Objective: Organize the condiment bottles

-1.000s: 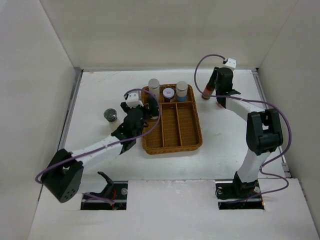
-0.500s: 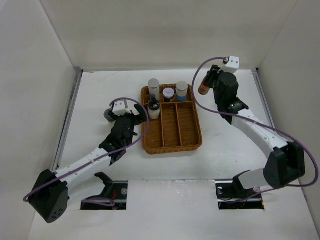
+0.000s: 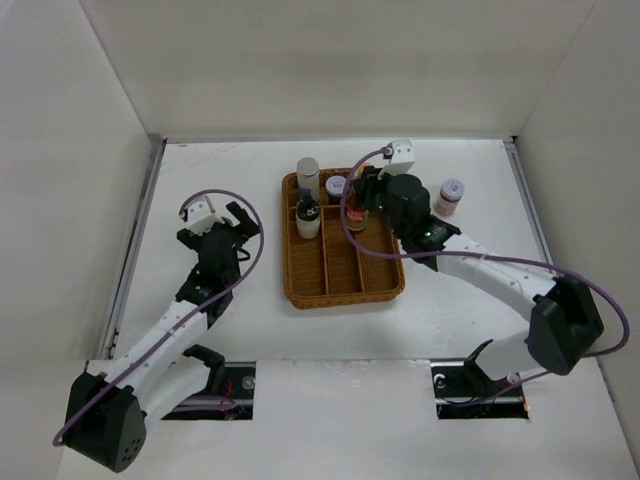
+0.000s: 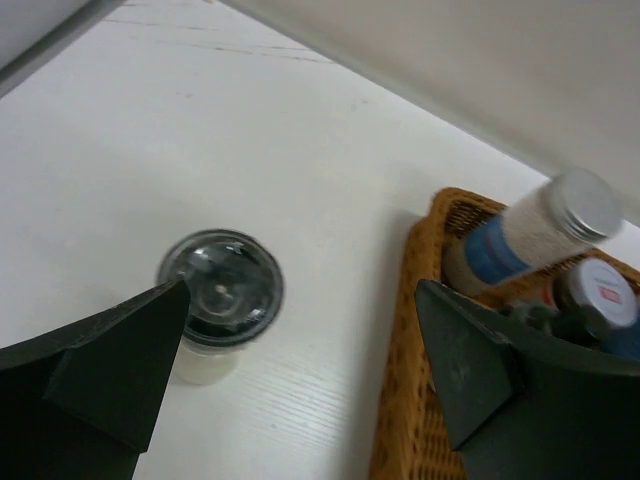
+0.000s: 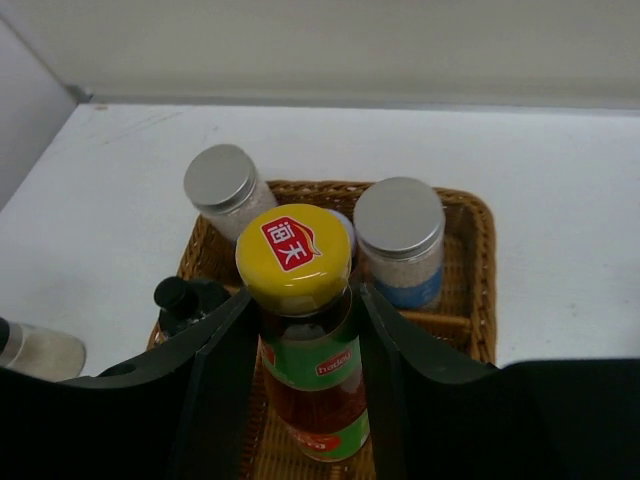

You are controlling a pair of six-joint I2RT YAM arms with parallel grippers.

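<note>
The red sauce bottle (image 5: 310, 370) was gripped at its sides by the right pincer (image 5: 303, 310) over the rear of the wicker tray (image 3: 345, 285), just beside a silver-lidded shaker (image 5: 398, 225). The left pincer (image 4: 300, 300) was spread wide over a short jar (image 4: 220, 295) that stood on the table (image 4: 300, 150) left of the tray. A second jar (image 3: 451, 195) was seen on the table right of the tray.

your right gripper (image 3: 357, 212) has swung in from the far right and now holds the red sauce bottle (image 5: 305, 365) over the wicker tray (image 3: 345, 298). your left gripper (image 4: 300, 292) has backed off the tray's left edge, jaws spread above the black-lidded jar (image 4: 222, 290). a small jar (image 3: 452, 195) now shows right of the tray, perhaps hidden by the arm before.
</note>
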